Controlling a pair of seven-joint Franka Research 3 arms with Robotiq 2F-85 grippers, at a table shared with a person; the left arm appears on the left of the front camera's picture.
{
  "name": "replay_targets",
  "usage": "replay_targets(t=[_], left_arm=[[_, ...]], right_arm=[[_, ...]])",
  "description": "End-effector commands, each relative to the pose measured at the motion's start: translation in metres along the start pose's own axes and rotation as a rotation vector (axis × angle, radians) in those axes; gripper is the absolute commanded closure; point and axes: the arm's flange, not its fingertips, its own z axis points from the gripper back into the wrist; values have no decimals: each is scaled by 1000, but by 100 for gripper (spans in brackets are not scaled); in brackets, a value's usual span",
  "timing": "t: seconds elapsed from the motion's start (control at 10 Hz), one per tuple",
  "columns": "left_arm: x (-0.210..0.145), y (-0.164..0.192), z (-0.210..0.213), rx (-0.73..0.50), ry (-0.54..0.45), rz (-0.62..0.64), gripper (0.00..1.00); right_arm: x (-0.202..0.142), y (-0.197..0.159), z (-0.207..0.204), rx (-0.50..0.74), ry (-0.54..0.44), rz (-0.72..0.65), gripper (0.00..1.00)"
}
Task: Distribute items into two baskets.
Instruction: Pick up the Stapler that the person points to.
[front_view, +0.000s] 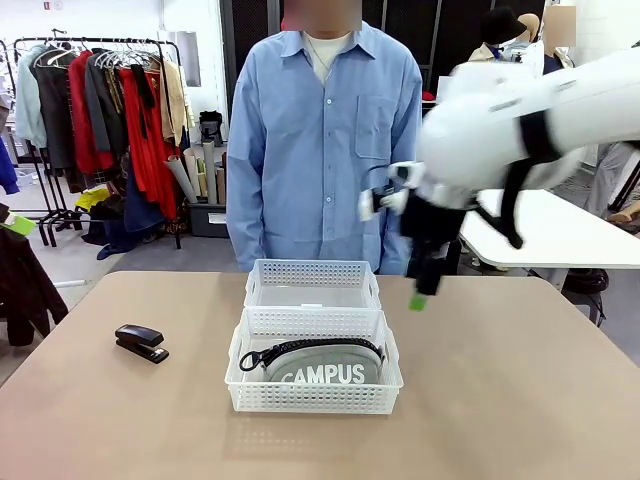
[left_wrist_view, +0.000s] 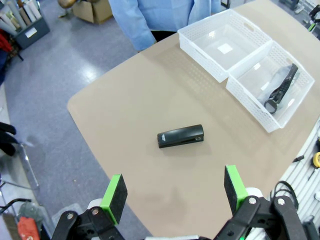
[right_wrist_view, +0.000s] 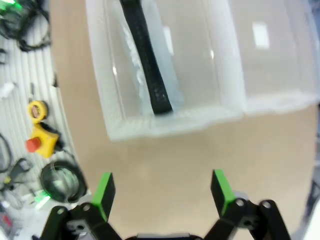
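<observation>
A: How is the left gripper (left_wrist_view: 174, 192) set?

B: It is held wide open above the table (left_wrist_view: 125, 100), its green pads (left_wrist_view: 114, 196) spread well apart. Nothing is gripped and nothing is touched. The stapler (left_wrist_view: 180, 136) is seen lying flat on the tabletop beyond the fingertips, roughly in line with the gap between them and apart from both.

A: And the right gripper (right_wrist_view: 162, 190)?

B: In its wrist view the fingers are likewise spread wide, with bare tabletop framed between them. Nothing is held. From the front it is smeared by motion blur. It is pointed downward over the table, just to the right of the far basket (front_view: 262, 285), and no contact with the basket can be made out.

A: Where is the pouch found?

B: The pouch (front_view: 322, 365) is seated in the near basket (front_view: 240, 352). Its "CAMPUS" lettering is turned toward the robot, and its black zipper (front_view: 300, 350) is curved along the top edge. The zipper is also caught as a dark strip inside that basket in both wrist views.

A: How are the baskets placed?

B: They are set long side against long side at mid-table, the far one toward the person (front_view: 325, 140) in the blue shirt.

A: And the stapler, seen from the front?

B: It is placed on the table to the robot's left, well apart from both baskets.
</observation>
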Motion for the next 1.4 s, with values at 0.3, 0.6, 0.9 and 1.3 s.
replay_targets(t=[0.3,0.6,0.9,1.3], left_arm=[[0,1,1,-16,-14,-13,0],[0,1,1,-16,-14,-13,0],[0,1,1,-16,-14,-13,0],[0,1,1,-16,-14,-13,0]], right_arm=[[-167,3,85,-203,-187,-242,0],[-235,8,107,-246,-310,-329,0],[-269,20,114,-309,-383,-389,0],[-285,22,130,-377,-442,-428,0]])
